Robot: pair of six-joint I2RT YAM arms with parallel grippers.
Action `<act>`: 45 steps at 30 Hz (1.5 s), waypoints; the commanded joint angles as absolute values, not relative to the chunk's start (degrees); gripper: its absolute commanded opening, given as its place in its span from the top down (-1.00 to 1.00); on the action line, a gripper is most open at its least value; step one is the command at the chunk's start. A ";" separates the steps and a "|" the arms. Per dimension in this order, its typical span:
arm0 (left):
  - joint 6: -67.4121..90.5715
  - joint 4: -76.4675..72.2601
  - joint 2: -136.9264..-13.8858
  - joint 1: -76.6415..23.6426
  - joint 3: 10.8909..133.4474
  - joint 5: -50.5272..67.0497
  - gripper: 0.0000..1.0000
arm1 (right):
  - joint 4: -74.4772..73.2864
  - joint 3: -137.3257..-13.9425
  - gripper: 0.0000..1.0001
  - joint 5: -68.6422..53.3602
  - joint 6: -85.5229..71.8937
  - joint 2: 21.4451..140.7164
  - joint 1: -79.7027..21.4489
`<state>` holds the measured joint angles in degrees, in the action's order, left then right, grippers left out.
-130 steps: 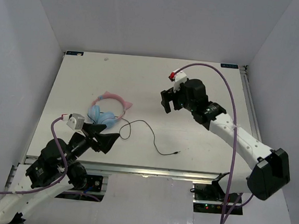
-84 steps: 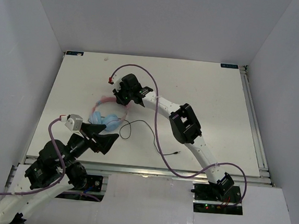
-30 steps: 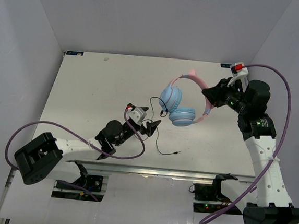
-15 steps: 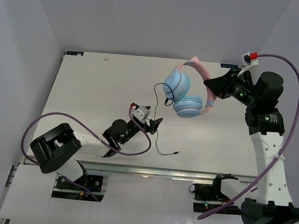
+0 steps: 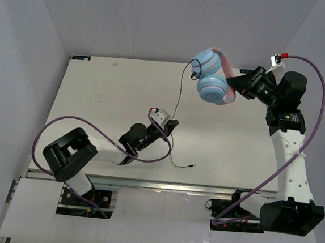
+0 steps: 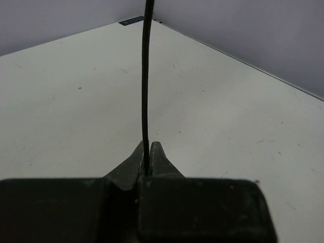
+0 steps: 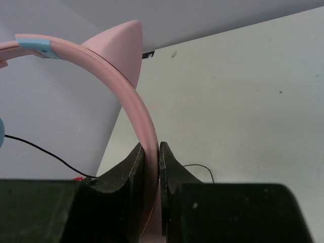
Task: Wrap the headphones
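Observation:
The headphones [image 5: 211, 83] hang in the air at the back right, light-blue ear cups down-left and pink headband [image 7: 132, 109] with a cat-ear point above. My right gripper [image 7: 151, 152] is shut on the headband, also seen from above [image 5: 238, 82]. The thin black cord [image 5: 177, 103] runs from the cups down to my left gripper [image 5: 170, 125], low over the table's middle. In the left wrist view the cord [image 6: 146, 81] rises straight out of the left gripper [image 6: 147, 149], which is shut on it. The cord's loose end with its jack plug [image 5: 191, 166] lies on the table.
Thick purple cables loop from both arms: one [image 5: 142, 158] beside the left forearm, one [image 5: 317, 106] arching over the right arm. White walls enclose the table [image 5: 96, 93] on three sides. A metal rail [image 5: 157, 183] borders the near edge.
The right arm has lifted the headphones up and toward the back. The left gripper has moved right and closed on the cord, which now runs taut between them.

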<state>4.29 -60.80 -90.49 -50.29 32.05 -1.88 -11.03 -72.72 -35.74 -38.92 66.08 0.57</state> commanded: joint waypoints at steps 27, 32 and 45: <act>5.43 18.39 -83.09 -54.20 71.34 -4.64 0.94 | 25.17 -55.02 0.85 25.64 9.52 80.67 -26.27; -0.85 27.76 -85.43 -54.14 80.99 -8.05 0.90 | 25.57 -48.23 0.85 23.28 14.20 78.61 -30.93; -9.60 28.99 -86.84 -49.18 82.36 -17.83 0.77 | 7.04 -49.57 0.85 -0.10 2.19 69.79 -29.57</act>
